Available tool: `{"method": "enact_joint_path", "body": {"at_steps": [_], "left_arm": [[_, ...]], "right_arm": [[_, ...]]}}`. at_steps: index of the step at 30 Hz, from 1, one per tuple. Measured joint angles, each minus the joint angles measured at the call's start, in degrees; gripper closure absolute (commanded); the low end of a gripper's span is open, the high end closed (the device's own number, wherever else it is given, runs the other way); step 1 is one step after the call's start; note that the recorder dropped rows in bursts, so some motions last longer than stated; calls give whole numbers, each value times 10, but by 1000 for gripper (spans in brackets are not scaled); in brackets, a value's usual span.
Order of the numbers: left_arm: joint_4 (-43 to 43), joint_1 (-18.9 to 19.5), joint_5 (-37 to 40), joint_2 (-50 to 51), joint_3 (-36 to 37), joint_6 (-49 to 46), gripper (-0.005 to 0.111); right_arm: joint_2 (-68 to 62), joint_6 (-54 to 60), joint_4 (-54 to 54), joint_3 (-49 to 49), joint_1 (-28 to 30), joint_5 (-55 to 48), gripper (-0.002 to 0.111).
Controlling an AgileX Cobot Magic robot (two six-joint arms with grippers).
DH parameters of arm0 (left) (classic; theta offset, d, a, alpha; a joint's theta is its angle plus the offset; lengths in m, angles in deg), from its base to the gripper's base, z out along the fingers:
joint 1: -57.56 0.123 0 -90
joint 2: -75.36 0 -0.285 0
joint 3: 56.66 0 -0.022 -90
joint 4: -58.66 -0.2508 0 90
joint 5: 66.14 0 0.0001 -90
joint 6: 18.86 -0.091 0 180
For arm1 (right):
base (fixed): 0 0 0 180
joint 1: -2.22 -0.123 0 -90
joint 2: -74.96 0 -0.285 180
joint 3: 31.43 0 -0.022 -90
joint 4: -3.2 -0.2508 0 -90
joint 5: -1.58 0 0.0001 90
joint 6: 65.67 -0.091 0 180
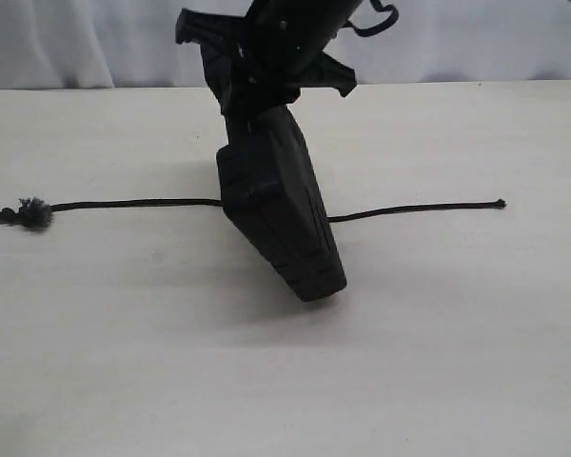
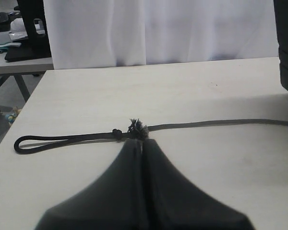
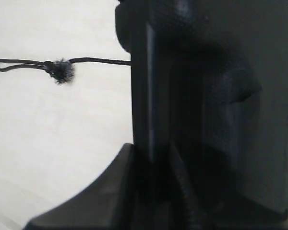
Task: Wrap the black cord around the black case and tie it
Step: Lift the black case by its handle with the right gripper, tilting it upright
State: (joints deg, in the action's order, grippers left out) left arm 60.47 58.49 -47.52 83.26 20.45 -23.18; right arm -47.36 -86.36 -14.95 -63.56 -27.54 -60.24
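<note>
Right gripper (image 1: pixel 257 109) clamping tilted black case (image 1: pixel 281 214), left gripper (image 2: pixel 142 143) closed beside black cord (image 2: pixel 206 124), only in wrist view

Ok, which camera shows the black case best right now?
Exterior view: it shows most of the black case, tilted, with its upper part covered by the right gripper. Left wrist catches only an edge of it; right wrist is too close, just a dark blur.

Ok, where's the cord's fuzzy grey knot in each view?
Exterior: fuzzy grey knot at the far left, on the black cord.
Left wrist: knot just beyond the shut left gripper.
Right wrist: knot out from the black case.
Shared landmark: cord running from knot to case.
</note>
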Motion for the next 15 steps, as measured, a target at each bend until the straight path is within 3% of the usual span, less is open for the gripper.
{"method": "enact_joint_path", "body": {"at_steps": [6, 15], "left_arm": [[0, 0, 0, 0, 0, 0, 107], [0, 0, 0, 0, 0, 0, 107]], "right_arm": [[15, 126, -150, 43, 53, -47, 104], [15, 284, -362, 143, 84, 0, 104]]}}
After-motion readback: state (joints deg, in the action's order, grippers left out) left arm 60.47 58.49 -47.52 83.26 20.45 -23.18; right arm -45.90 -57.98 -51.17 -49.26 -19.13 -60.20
